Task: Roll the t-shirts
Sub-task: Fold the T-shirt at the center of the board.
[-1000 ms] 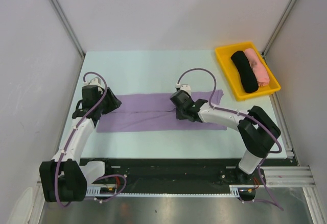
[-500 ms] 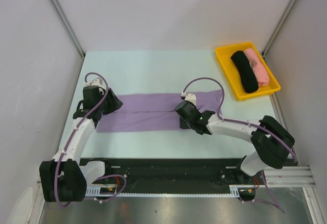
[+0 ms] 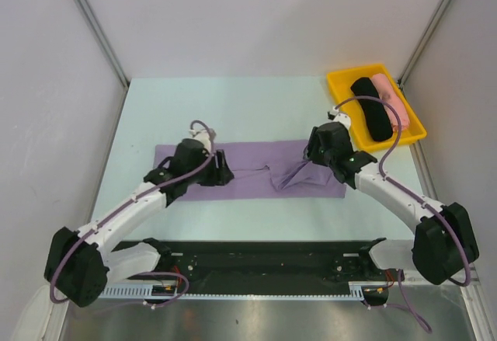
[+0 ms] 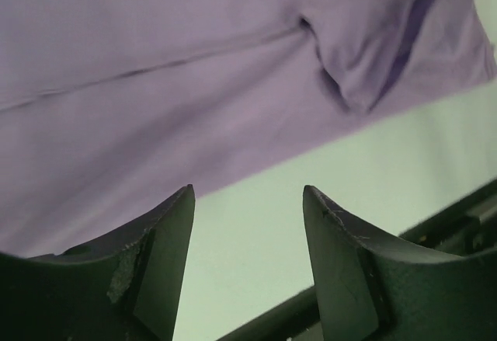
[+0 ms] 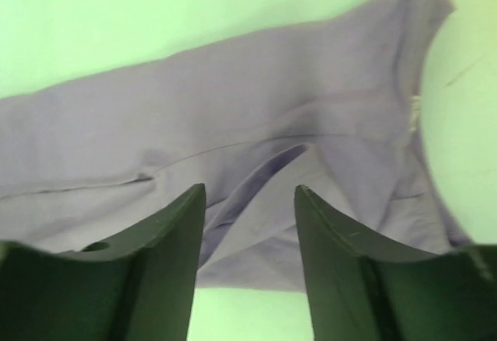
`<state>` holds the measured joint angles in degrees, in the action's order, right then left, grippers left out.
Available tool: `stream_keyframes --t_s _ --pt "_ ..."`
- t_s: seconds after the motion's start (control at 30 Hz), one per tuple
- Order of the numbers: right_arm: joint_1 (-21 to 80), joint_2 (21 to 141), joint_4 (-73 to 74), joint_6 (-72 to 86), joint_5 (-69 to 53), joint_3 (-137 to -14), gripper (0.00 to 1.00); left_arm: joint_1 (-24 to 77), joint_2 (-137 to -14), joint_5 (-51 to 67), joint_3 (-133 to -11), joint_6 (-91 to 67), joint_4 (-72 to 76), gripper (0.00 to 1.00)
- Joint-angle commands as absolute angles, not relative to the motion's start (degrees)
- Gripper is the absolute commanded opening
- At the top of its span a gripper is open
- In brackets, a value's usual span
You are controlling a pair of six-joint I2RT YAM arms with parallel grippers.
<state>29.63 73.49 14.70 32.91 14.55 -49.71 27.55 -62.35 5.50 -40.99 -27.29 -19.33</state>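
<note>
On the pale green table [image 3: 233,108], the left gripper [image 4: 248,201] and the right gripper [image 5: 250,201] hang with fingers spread over the lavender t-shirt [image 3: 248,172], which lies across mid-frame, rumpled in its right half. A rolled black t-shirt [image 3: 373,108] and a pink t-shirt [image 3: 388,99] fill the yellow tray [image 3: 344,102], upper right.

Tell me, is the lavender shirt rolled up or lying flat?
Lying flat, not rolled: the lavender shirt is a long strip on the table, with one raised wrinkle. Left gripper and right gripper are open.

Shirt [image 3: 248,176] across the table [image 3: 233,108], tray [image 3: 339,92] at its far right corner.
Two rolled shirts [image 3: 373,112] lie side by side in the tray.
</note>
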Motion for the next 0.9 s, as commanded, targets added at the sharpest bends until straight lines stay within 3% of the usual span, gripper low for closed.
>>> stream_keyframes --t_s 0.0,0.13,0.37,0.87 --pt "24.36 74.53 15.91 27.43 11.79 -49.04 0.59 39.88 -68.18 0.09 -45.25 -31.81 -16.26 0.63" --pt "19.26 77.86 12.66 26.28 6.16 -48.96 0.61 49.46 -79.68 -6.31 -52.46 -32.52 -16.26 0.64" --pt "18.72 81.73 11.78 26.54 2.90 -48.96 0.61 55.19 -94.89 -10.36 -65.63 -33.05 -17.83 0.63" --pt "20.48 83.23 12.57 26.37 4.92 -48.87 0.56 57.13 -104.15 -16.61 -70.75 -33.49 -18.90 0.56"
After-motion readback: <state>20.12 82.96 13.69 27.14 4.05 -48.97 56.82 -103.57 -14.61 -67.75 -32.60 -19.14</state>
